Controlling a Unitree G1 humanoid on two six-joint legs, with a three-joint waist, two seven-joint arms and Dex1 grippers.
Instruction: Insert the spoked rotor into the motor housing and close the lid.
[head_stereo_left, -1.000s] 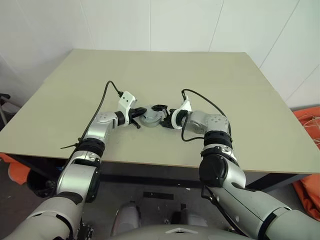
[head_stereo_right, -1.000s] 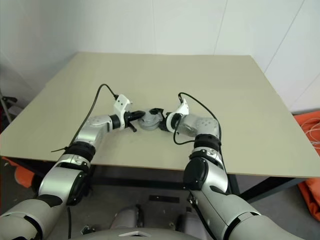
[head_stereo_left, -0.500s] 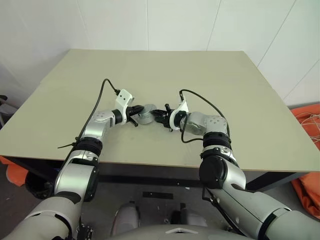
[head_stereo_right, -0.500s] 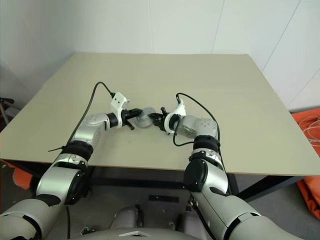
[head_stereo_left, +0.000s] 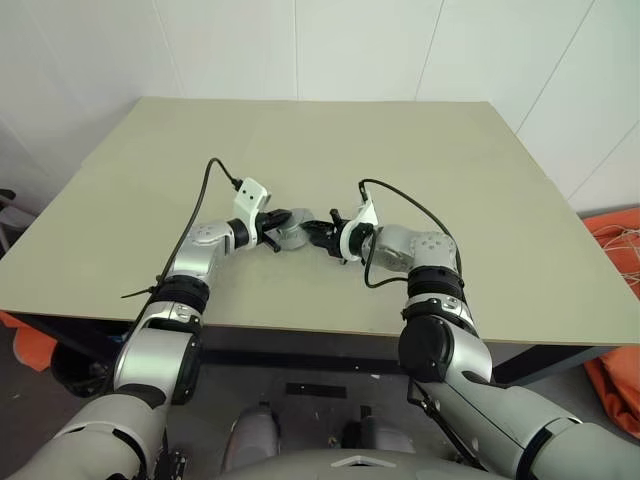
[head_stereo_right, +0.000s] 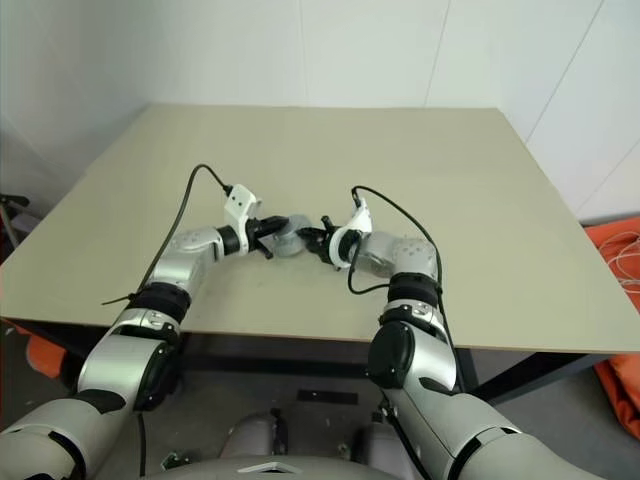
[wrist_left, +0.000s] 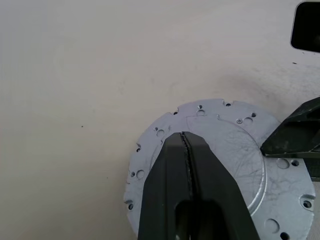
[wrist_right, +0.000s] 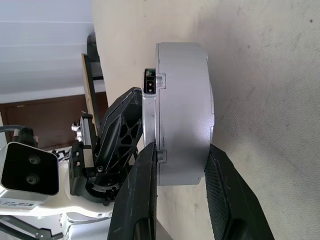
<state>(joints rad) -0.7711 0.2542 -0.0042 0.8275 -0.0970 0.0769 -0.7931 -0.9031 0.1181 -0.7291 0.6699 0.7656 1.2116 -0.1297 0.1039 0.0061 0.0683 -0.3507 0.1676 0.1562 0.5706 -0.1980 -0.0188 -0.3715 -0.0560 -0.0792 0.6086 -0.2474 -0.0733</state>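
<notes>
The motor housing is a thick grey drum at the middle of the table, between my two hands. The lid, a pale disc with a scalloped, hole-dotted rim, sits on it as a thin flange. My left gripper is shut, its closed fingertips resting on the lid's top face. My right gripper is shut across the drum's thickness, one finger on the lid side and the other on the base. In the left eye view both grippers meet at the assembly. The spoked rotor is hidden.
The beige table spreads wide around the assembly on every side. Its front edge lies close under my forearms. An orange object lies on the floor beyond the table's right edge.
My right gripper's fingers stood wide around the grey assembly and have closed onto it. Both hands have kept their places, and the left gripper has stayed shut.
</notes>
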